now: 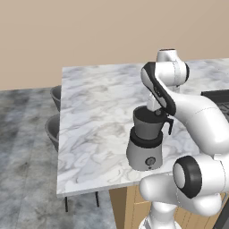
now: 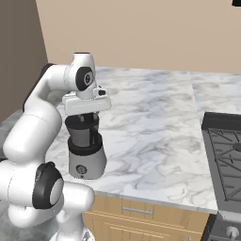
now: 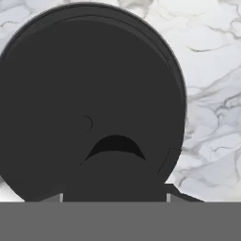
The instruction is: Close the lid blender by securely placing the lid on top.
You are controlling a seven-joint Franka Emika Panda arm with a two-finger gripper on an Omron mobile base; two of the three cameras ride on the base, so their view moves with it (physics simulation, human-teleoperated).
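Observation:
The blender (image 1: pixel 144 152) stands near the front edge of the marble counter (image 1: pixel 96 103), a light grey base with a round knob under a dark grey jar. In the right base view the blender (image 2: pixel 85 162) sits at the counter's left end. The black round lid (image 1: pixel 146 113) lies level at the jar's mouth. Whether it rests fully on the rim I cannot tell. My gripper (image 1: pixel 157 112) points straight down over the jar and is shut on the lid's edge. The hand view looks down on the lid (image 3: pixel 84 84) as a wide black disc over the marble. From the right, the gripper (image 2: pixel 85 117) meets the lid (image 2: pixel 80 121).
A dark stove top (image 2: pixel 226 155) lies at the counter's right end, also seen as the stove top (image 1: pixel 218 97). Two grey stools (image 1: pixel 53 127) stand beyond the counter's left edge. Wooden drawers (image 2: pixel 136 212) run below the front edge. Open marble (image 2: pixel 150 117) stretches behind and right of the blender.

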